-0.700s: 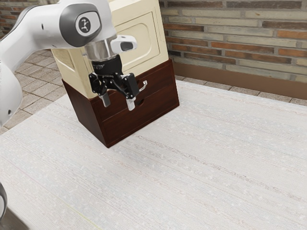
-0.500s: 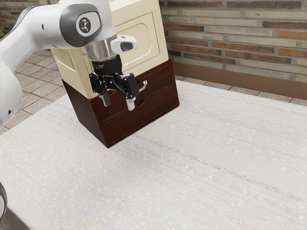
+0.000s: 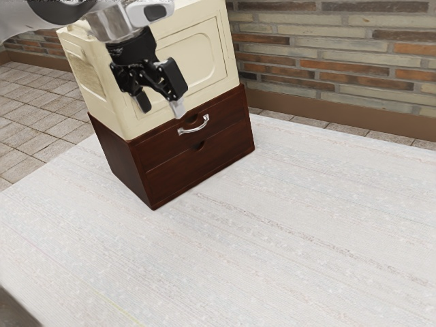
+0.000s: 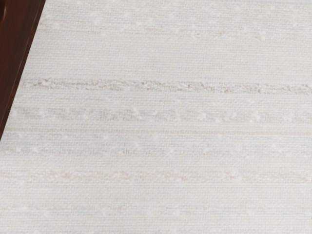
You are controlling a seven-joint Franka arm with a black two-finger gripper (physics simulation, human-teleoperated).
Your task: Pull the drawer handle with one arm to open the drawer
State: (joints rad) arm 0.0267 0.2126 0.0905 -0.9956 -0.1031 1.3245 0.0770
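My gripper (image 3: 161, 110) is open in the exterior view, its two fingers spread with nothing between them. It hangs in front of the cream upper box, higher than the silver handle (image 3: 194, 127) and toward the exterior view's left of it, not touching it. The handle is fixed on the upper drawer (image 3: 221, 121) of the dark red-brown cabinet (image 3: 126, 165). Both the upper drawer and the lower drawer (image 3: 225, 151) look flush with the cabinet front. In the wrist view, a dark edge of the cabinet (image 4: 17, 53) shows at a corner.
A cream box with a panelled front (image 3: 194, 61) rests on top of the cabinet. The pale woven tabletop (image 3: 286, 225) stretches out in front of it. Behind stands a brick wall (image 3: 340, 68), with a tiled floor (image 3: 34, 122) at the exterior view's left.
My hand has risen and shifted a little toward the exterior view's left, uncovering the whole handle. The fingers remain apart, and the drawers look unmoved.
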